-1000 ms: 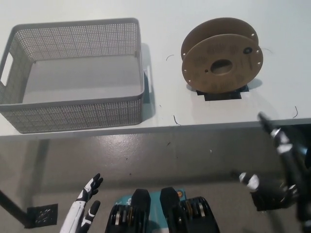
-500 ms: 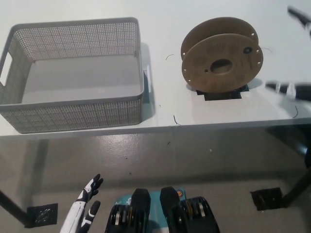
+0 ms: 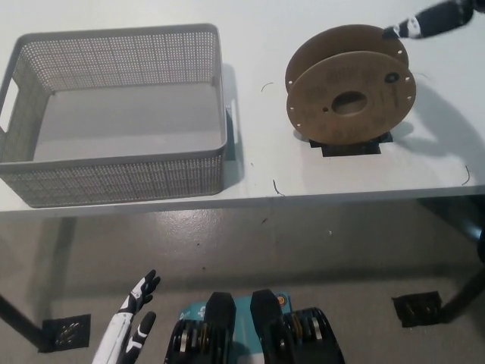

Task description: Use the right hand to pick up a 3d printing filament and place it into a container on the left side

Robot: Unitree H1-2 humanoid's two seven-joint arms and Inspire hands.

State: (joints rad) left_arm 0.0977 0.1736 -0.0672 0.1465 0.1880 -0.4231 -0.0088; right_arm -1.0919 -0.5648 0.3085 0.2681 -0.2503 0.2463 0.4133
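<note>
Your right hand (image 3: 430, 20) has climbed from the table's near edge at about 3 o'clock a second ago to 1 o'clock now, where it hangs just past the far rim of the spool (image 3: 350, 94). Only a dark tip of it shows at the picture's edge, so you cannot tell whether its fingers are spread or closed. It holds nothing that can be seen.

You are in the reach step, with the grasp not yet made. The spool has not moved: it stands on edge on a black mat (image 3: 350, 143) on the white table (image 3: 318, 178), at 1 o'clock from the picture's centre and well apart from the grey basket (image 3: 114, 163) at 10 o'clock. One flat cardboard side faces you, tipped slightly upward. Its hub axis runs from near to far, toward 12 o'clock, so it would roll left or right.

Next, you will likely need to bring the hand down over the top rims and pinch across both sides, then carry the spool toward 9 o'clock to the basket, which looks empty.

Your white left hand (image 3: 135, 318) rests low at 7 o'clock, below the table, fingers loosely apart and empty.
</note>
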